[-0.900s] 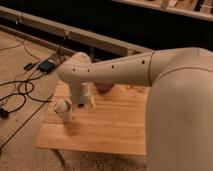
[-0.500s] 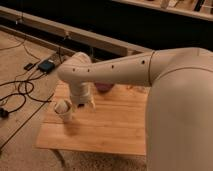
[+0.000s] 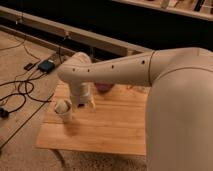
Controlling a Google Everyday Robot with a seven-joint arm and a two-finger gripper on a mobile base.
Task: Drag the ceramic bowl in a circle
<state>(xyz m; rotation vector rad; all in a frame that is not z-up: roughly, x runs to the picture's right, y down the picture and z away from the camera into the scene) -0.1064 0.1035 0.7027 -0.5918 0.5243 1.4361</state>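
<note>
The ceramic bowl is a small dark maroon bowl on the wooden table, toward its far edge. Only part of it shows below my forearm. My arm reaches in from the right and bends down to the table, and my gripper is well above the wood, just left of the bowl and apart from it. The gripper is largely hidden by the wrist.
A white cup stands on the table close to the gripper's left side. On the carpet at left lie a black box and looping cables. A long low ledge runs behind the table.
</note>
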